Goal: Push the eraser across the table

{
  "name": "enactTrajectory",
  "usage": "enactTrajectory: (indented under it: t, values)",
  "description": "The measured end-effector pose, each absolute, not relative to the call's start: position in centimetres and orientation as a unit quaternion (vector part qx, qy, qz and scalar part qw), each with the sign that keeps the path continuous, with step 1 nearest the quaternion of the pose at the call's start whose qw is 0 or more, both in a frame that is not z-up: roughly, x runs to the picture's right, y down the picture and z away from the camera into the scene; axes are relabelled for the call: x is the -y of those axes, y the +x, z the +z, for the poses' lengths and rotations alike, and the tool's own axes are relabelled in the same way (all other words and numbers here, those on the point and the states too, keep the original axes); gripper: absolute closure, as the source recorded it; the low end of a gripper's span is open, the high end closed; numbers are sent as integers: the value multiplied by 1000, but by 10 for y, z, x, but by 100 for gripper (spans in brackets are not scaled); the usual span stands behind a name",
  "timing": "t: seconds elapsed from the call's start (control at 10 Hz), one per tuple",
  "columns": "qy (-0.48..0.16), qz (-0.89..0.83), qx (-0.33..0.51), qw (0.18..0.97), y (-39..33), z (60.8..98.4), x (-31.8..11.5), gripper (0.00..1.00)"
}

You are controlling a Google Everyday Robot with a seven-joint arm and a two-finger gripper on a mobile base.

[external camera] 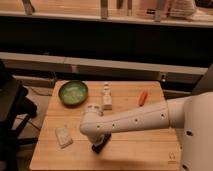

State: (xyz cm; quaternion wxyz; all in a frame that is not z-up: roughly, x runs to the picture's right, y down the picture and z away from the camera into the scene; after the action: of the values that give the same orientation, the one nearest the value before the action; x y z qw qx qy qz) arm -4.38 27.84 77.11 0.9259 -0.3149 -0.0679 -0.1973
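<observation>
The light wooden table fills the lower middle of the camera view. My white arm reaches in from the right, and my gripper points down at the table's front left part. A small black block, the eraser, lies on the wood right at the gripper's tip, partly hidden by it. I cannot tell whether the gripper touches it.
A green bowl stands at the back left. A small white bottle stands at the back middle, an orange carrot-like piece to its right. A pale crinkled packet lies front left. A dark chair stands left of the table.
</observation>
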Motion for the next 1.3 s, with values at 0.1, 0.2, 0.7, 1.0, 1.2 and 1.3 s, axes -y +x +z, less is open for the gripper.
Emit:
enactTrajectory:
  t: [0.1,0.2,0.7,1.0,1.2,1.3]
  values:
    - [-314,-197,68,926,-45,772,-278,100]
    - [-314,-196,68,926,-45,772,-278,100]
    - [-311,-194,68,928,-49,774,-275,100]
    - [-310,-194,69,928,-52,775,-273,100]
    - [-309,-195,69,929,-53,776,-272,100]
    - [-308,-194,69,929,-54,776,-272,100]
